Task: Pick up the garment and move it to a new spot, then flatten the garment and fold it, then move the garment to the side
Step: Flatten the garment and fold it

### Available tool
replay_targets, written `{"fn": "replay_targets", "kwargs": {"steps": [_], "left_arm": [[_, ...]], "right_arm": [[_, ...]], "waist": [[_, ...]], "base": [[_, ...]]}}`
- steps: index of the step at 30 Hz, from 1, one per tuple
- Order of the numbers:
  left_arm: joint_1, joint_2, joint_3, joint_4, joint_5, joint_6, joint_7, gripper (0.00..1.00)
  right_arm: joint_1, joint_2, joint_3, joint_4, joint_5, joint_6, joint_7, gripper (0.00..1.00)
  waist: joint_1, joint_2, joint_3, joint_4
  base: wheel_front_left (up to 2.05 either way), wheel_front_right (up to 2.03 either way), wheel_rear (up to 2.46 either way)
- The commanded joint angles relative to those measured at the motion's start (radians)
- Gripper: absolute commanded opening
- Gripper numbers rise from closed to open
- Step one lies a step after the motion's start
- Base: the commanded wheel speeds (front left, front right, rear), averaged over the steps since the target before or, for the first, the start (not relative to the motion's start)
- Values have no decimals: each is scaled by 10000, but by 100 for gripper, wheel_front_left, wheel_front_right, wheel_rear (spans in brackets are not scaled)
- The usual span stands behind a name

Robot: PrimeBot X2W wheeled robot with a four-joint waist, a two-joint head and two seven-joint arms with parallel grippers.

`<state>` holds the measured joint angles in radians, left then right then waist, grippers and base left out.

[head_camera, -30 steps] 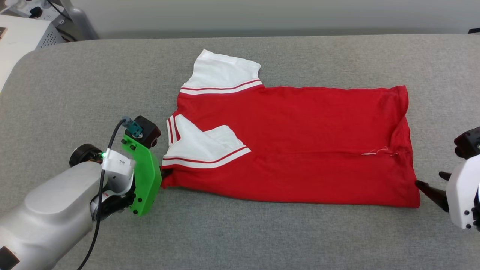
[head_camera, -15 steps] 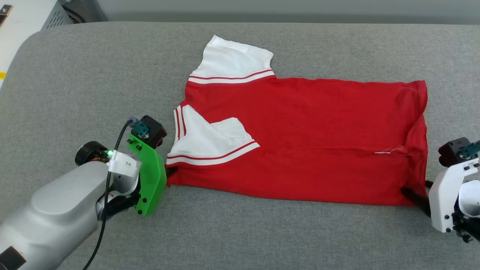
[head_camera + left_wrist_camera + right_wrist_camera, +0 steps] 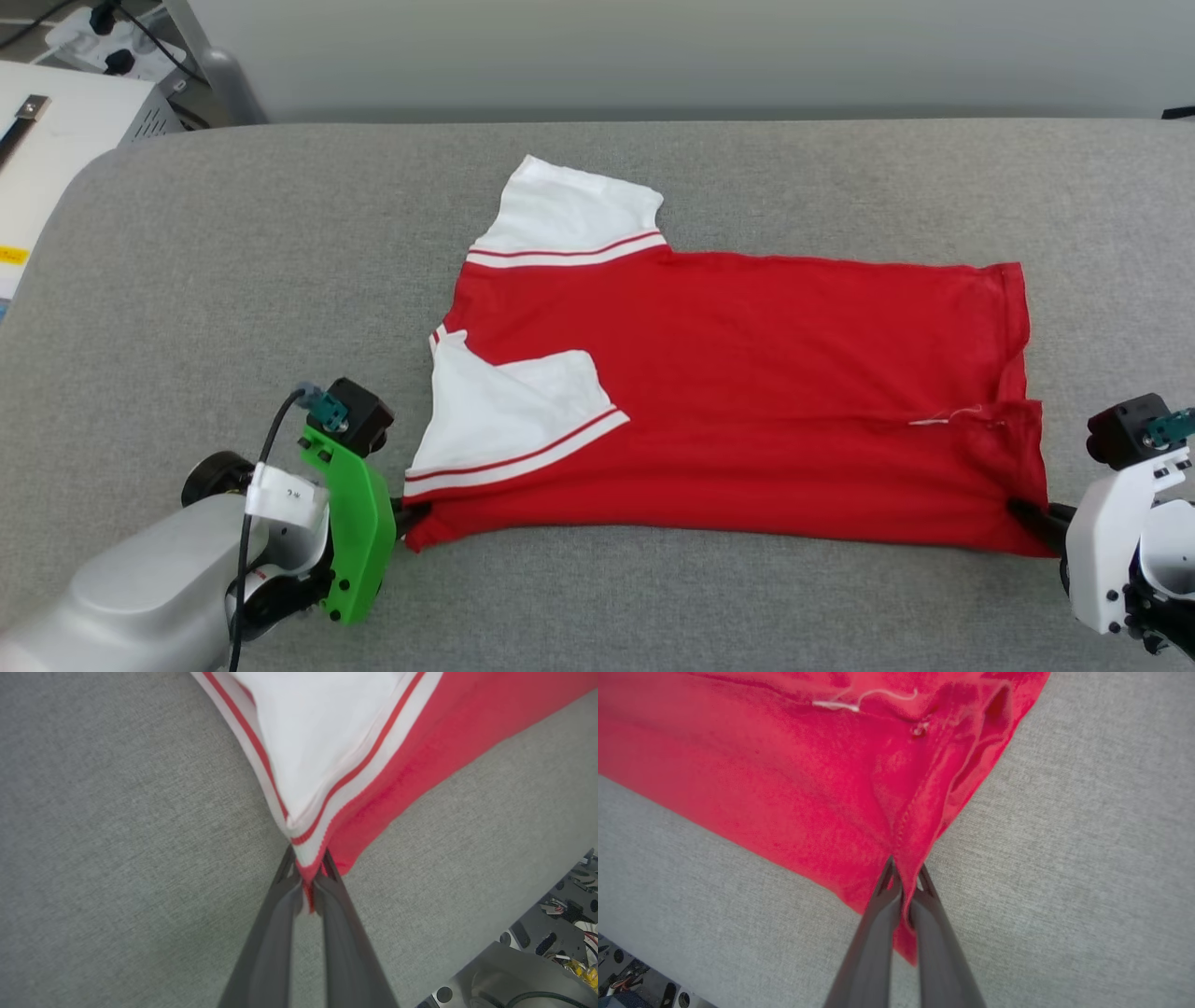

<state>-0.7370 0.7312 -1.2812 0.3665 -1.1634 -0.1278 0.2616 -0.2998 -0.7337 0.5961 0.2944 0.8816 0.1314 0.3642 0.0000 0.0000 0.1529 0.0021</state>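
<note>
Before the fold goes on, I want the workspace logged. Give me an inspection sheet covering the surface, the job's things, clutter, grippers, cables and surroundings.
surface: grey fabric-covered table, rounded at its far-left corner.
job's things: garment lies spread lengthwise, near sleeve folded onto the red body, far sleeve spread outward; loose white thread near the hem.
clutter: nothing seen.
grippers: left gripper shut on the garment's near sleeve-end corner; right gripper shut on its near hem corner.
cables: black cable runs along the left arm to its wrist camera.
surroundings: white cabinet and power strip beyond the far-left corner; pale wall behind.
</note>
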Motion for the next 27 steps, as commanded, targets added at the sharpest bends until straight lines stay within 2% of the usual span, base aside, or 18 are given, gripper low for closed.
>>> {"fn": "replay_targets", "kwargs": {"steps": [1,10,15,20,27], "left_arm": [[235,173,17,-72,-81,-29,-71,0],[948,837,16,-1032,-279,134,-185,0],[1400,864,15,-1322,-293,310,-121,0],[1632,644,34,-995,-447,361,-108,0],[1761,217,35,-29,-405,278,-84,0]], "right_arm": [[231,-138,-59,-121,81,-7,-51,0],[1491,-587,-874,-1401,152,-7,210,0],[2165,-520,-1484,-1634,83,-7,528,0],[2441,-134,-1931,-1397,-110,-7,775,0],[2253,660,-1958,-515,-424,-7,663,0]], "waist": [[0,0,-323,-92],[0,0,-720,-63],[0,0,-690,-81],[0,0,-467,-130],[0,0,-258,-184]], "base": [[0,0,0],[0,0,0],[0,0,0],[0,0,0],[0,0,0]]}}
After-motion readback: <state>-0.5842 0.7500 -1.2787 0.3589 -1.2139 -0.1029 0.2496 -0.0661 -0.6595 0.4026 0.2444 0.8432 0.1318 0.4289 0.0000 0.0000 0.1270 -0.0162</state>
